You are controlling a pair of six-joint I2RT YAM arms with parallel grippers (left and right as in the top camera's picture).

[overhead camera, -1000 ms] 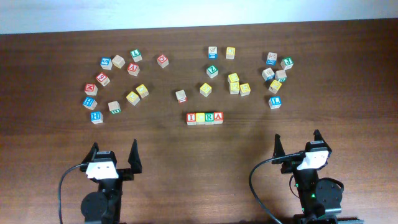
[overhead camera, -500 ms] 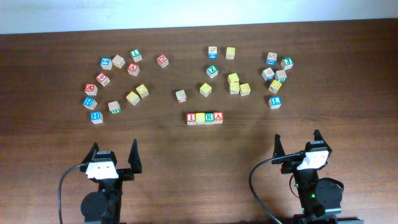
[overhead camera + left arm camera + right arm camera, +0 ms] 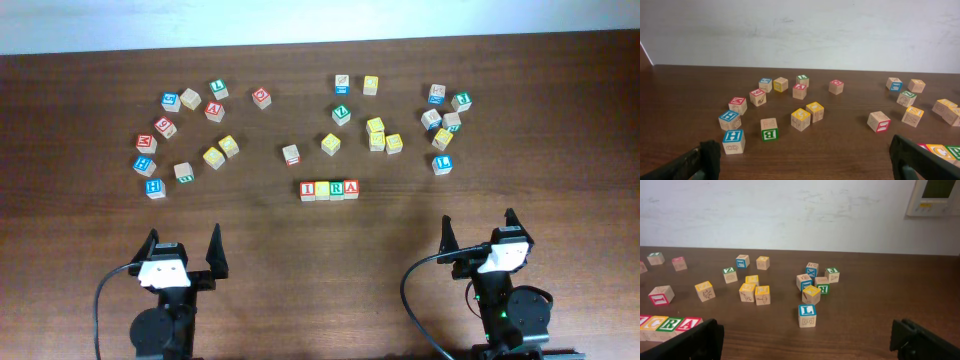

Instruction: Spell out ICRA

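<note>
Overhead gives you the whole layout. The ICRA row sits near the middle of the dark wooden surface. Its four cubes touch side by side in one straight line and read I, C, R, A from left to right. The I and A faces have red borders, the C yellow and the R green.

Beyond the row, loose cubes lie scattered in two loose groups, one towards the left and one towards the right. The nearest of them, a red-bordered cube, lies just past the row's left end and is not touching it.

Your left end effector hangs at the near edge on the left, fingers spread wide with nothing between them. Your right end effector hangs at the near edge on the right, equally wide and empty. Both are well apart from the row, which lies between them and farther out.

From the left wrist view you see a blue H cube and a green B cube in front. Only the row's yellow and green faces and part of its red I face show, at the lower right corner. From the right wrist view the row lies at the lower left, with C, R and A readable and the I cut off by the edge. A blue L cube stands alone near the centre.
</note>
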